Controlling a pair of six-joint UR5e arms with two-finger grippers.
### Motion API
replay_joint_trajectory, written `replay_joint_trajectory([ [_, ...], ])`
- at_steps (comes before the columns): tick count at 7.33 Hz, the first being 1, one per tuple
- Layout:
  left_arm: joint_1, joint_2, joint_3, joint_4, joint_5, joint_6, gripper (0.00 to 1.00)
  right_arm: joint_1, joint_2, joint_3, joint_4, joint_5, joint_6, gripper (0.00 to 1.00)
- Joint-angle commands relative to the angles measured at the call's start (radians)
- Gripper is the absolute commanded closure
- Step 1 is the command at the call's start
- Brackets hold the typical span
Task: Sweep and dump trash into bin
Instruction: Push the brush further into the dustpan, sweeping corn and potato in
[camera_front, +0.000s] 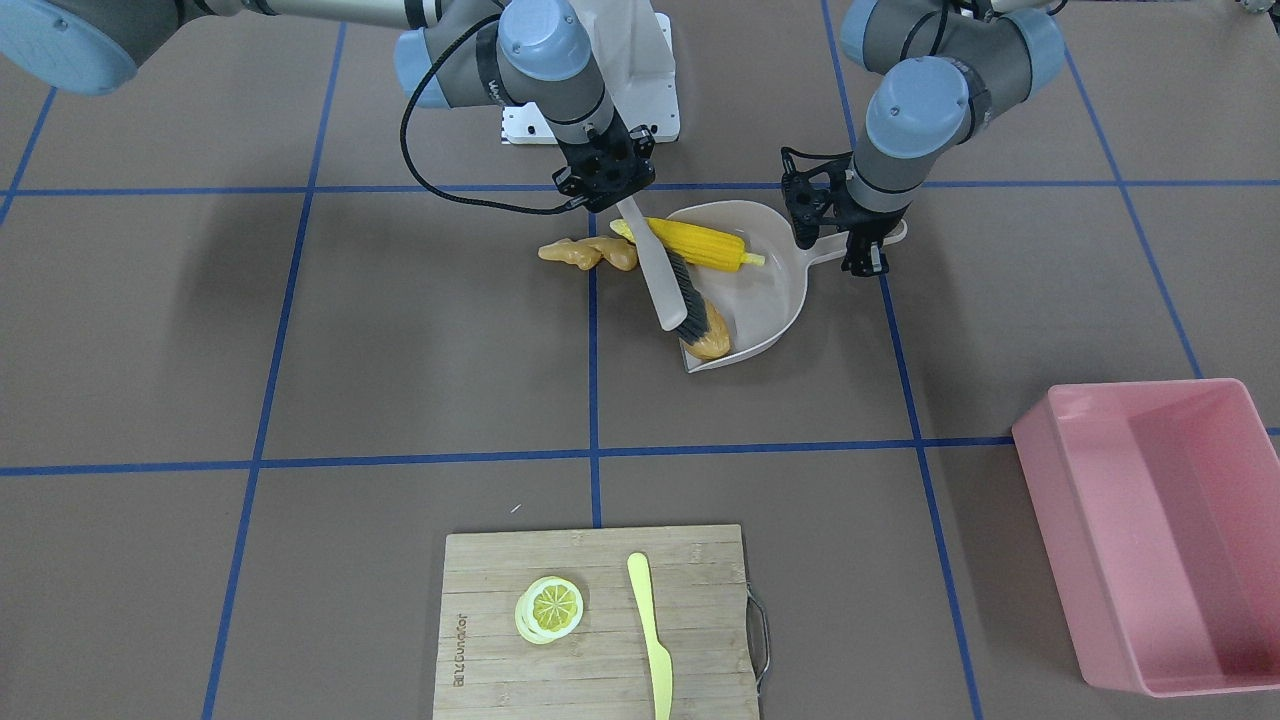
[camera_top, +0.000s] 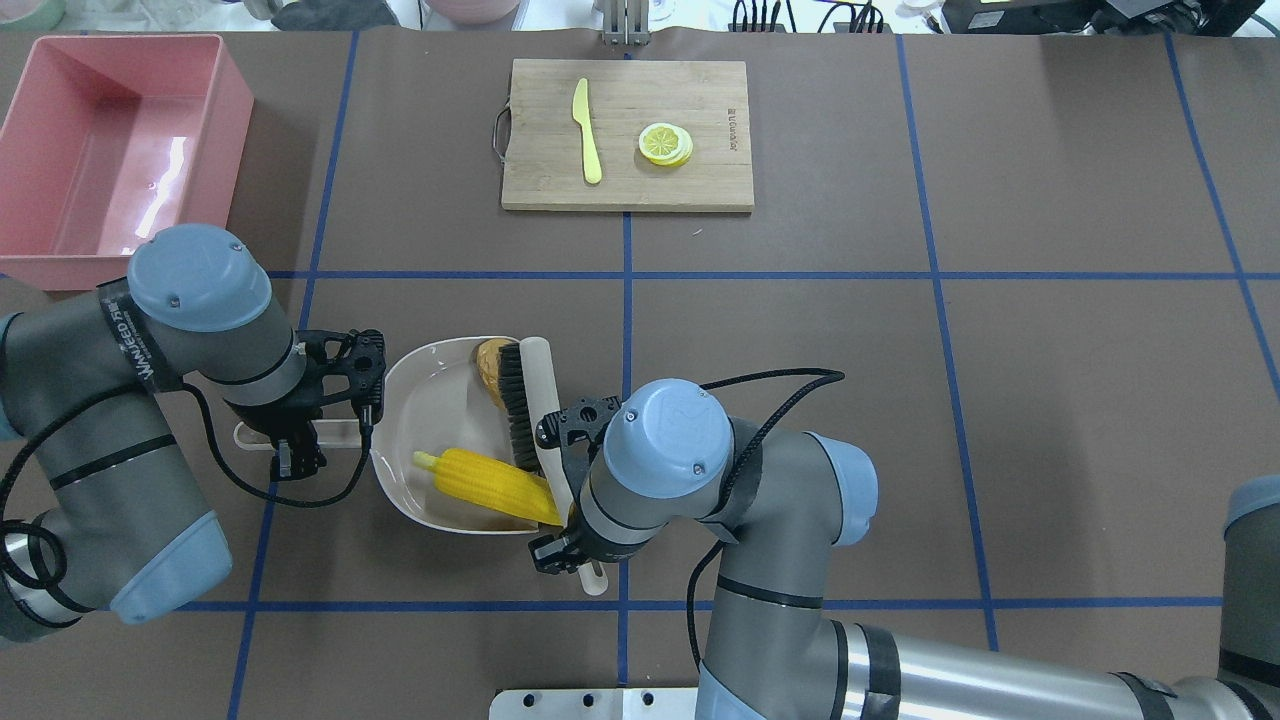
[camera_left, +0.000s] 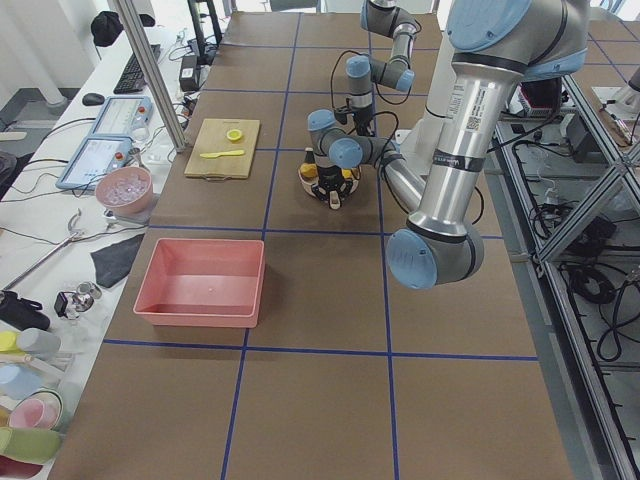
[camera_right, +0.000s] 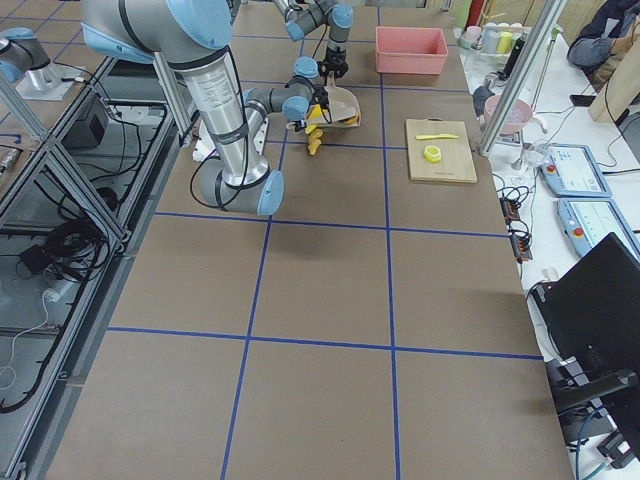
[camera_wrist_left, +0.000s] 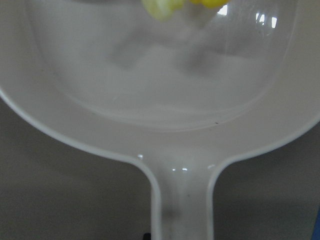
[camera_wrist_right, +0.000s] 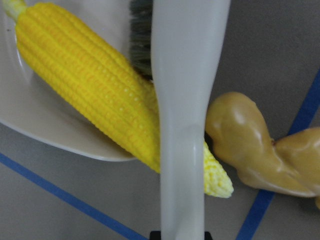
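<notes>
My left gripper (camera_front: 868, 245) is shut on the handle of the beige dustpan (camera_front: 770, 280), which rests on the table; it also shows in the overhead view (camera_top: 300, 440). My right gripper (camera_front: 615, 195) is shut on the white brush (camera_front: 665, 280), whose bristles lie across the pan's mouth. The yellow corn cob (camera_front: 695, 243) lies in the pan with one tip over the rim. The brown-orange potato (camera_front: 710, 335) sits at the pan's lip against the bristles. The tan ginger root (camera_front: 585, 254) lies on the table outside the pan, beside the brush handle. The pink bin (camera_front: 1150, 530) stands empty and apart.
A wooden cutting board (camera_front: 490, 600) with a lemon slice (camera_front: 549, 608) and a pale yellow knife (camera_front: 652, 630) lies at the table's far edge. The bin is on my left side in the overhead view (camera_top: 110, 150), beyond the left arm.
</notes>
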Motion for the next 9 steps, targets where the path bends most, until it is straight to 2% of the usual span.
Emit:
replay_joint_trajectory([
  [1,0.0,0.0,0.005,0.0,-0.001,0.0,1.0,0.003,0.043,-0.007,-0.054,0.008,0.008,1.0],
  [3,0.0,0.0,0.006,-0.006,-0.001,0.0,1.0,0.027,0.081,-0.007,-0.124,0.037,0.008,1.0],
  [5,0.0,0.002,0.006,-0.014,0.002,0.0,1.0,0.108,0.071,-0.001,-0.132,0.151,0.0,1.0],
  [6,0.0,0.002,0.006,-0.014,0.002,0.0,1.0,0.162,0.021,0.022,-0.126,0.227,-0.009,1.0],
  [8,0.0,0.002,0.008,-0.015,0.004,0.0,1.0,0.228,-0.139,0.162,-0.132,0.333,0.009,1.0],
  [9,-0.002,0.002,0.006,-0.015,0.004,0.0,1.0,0.263,-0.168,0.184,-0.156,0.421,0.107,1.0],
])
